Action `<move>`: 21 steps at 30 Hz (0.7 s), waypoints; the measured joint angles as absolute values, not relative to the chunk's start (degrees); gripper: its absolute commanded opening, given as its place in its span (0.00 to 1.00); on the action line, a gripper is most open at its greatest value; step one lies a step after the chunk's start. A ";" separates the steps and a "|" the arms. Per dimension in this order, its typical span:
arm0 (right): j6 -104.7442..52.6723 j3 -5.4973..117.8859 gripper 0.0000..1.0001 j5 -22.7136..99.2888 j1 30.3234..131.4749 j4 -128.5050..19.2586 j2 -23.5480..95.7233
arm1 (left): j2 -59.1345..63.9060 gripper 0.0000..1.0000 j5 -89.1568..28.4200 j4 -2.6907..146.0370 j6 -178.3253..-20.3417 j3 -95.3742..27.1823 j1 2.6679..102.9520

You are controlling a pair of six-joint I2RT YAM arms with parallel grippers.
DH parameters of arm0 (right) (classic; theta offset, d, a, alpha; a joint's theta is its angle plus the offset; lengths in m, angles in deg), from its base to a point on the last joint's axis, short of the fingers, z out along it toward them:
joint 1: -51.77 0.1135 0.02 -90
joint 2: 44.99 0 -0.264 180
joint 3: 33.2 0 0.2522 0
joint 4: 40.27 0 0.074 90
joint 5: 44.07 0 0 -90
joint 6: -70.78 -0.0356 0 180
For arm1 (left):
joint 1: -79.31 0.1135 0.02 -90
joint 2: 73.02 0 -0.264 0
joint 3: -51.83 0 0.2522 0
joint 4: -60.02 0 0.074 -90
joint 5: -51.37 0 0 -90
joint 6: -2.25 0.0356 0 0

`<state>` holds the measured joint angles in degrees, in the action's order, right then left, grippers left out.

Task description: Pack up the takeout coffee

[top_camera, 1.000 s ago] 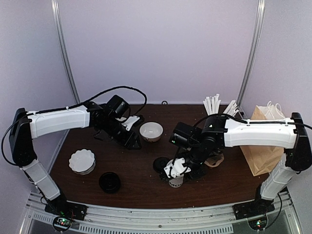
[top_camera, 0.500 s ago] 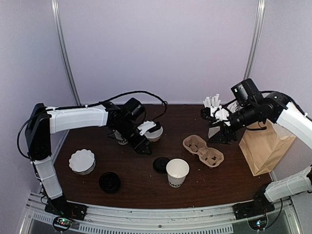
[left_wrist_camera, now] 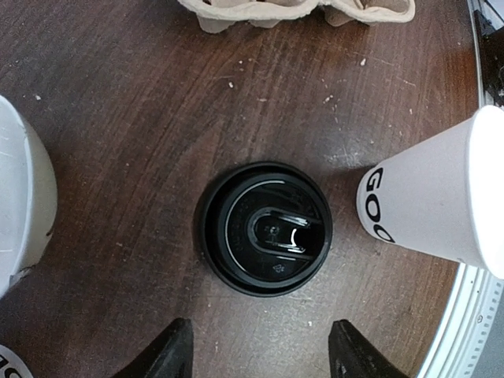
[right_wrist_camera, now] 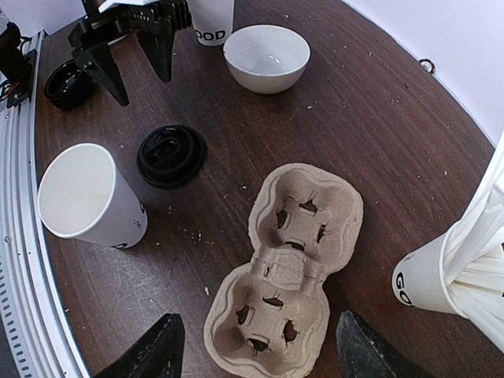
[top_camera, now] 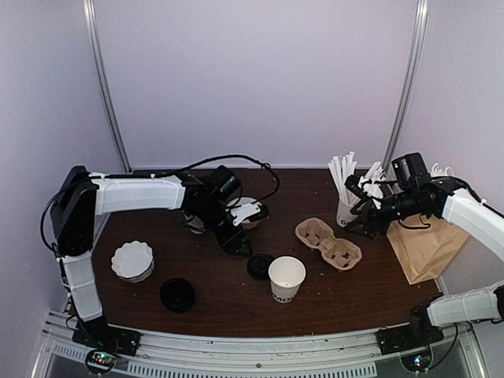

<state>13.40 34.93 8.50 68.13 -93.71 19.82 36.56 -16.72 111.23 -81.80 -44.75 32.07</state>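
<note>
Hovering over the table (top_camera: 228,307), the left gripper (left_wrist_camera: 260,356) points down at a slant towards a loose black lid (left_wrist_camera: 264,228) lying flat on the wood. Its fingers are spread wide with nothing between them. The left arm rises from its base, runs level toward table centre, and bends down at the wrist.

The right gripper (right_wrist_camera: 260,353) is likewise spread and empty, held above a pulp cup carrier (right_wrist_camera: 287,268) without touching it. The right arm comes in from the right side, its forearm angled toward centre and its wrist in front of the brown paper bag (top_camera: 425,240).

Surface, near to far:
- Aluminium rail (top_camera: 236,354) along the near edge.
- Black round item (top_camera: 177,294); cannot tell whether it is a lid or a dish.
- Lidless printed paper cup (top_camera: 286,277), upright, just beside the loose black lid.
- White fluted dishes (top_camera: 132,260), stacked, on the left.
- Carrier mid-table, right of the lid.
- Takeout coffee (right_wrist_camera: 213,16), upright behind the left gripper and near a white bowl (right_wrist_camera: 266,55). The right wrist view crops its top, and the top view hides most of it behind the left arm.
- White cup (top_camera: 343,211) holding white sticks, far right, beside the standing bag.

Room: pale lilac walls, with two metal poles (top_camera: 102,87) running up the back.
</note>
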 measured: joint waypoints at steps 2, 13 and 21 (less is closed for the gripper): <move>13.31 34.93 0.71 8.17 68.11 -92.92 19.87 | 37.30 0.65 -17.02 110.99 -81.80 -44.75 31.74; 13.36 34.47 0.71 7.14 68.11 -91.85 19.91 | 39.23 0.76 -18.42 109.98 -81.75 -44.58 28.52; 13.55 34.45 0.72 7.03 68.11 -91.85 20.39 | 42.46 0.76 -18.51 108.74 -81.51 -45.17 28.42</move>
<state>13.55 34.45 7.03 68.11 -91.85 20.39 42.46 -18.51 108.74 -81.51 -45.17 28.42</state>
